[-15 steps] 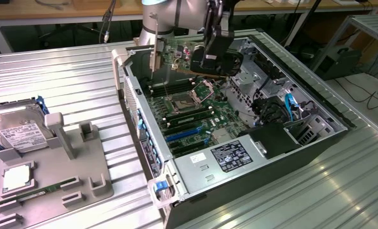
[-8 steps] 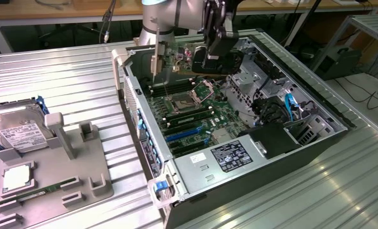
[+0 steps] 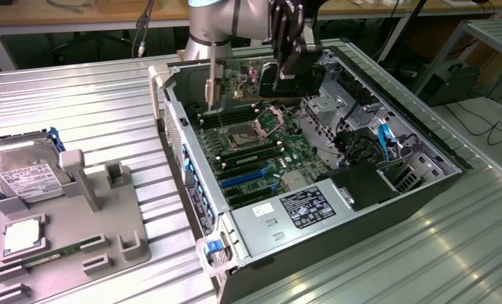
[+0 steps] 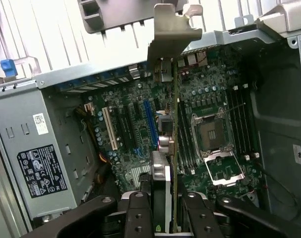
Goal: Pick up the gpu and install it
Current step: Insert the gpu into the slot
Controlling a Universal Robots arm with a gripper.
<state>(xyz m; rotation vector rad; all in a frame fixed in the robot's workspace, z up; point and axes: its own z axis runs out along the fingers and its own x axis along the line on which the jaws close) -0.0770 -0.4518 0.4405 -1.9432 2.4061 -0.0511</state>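
The gripper (image 4: 165, 218) is clamped on the gpu (image 4: 173, 124), its two black fingers (image 4: 138, 210) pressed against the card's opposite faces. In the wrist view the card is seen edge-on, running away from the gripper, with its silver end bracket (image 4: 172, 29) at the far end. In the exterior view the gpu hangs in the air above the open computer case (image 3: 437, 158), over the end of the case nearest the arm's base. The card is upright there, its bracket a thin silver strip towards the exterior view's left.

Below the card lies the green motherboard (image 3: 260, 152). The CPU socket (image 4: 212, 131) sits to one side of the card's edge with its metal cover raised. The blue expansion slot (image 4: 150, 121) and a white slot beside it lie on the other side. The card touches none of them. The grey power supply (image 3: 293, 215) with its black label fills the near end of the case.

On the ribbed metal desk (image 3: 90, 107), at the exterior view's left, a grey holder (image 3: 107, 234) carries a silver hard drive (image 3: 27, 177) and a narrow memory stick (image 3: 52, 256), well apart from the case.
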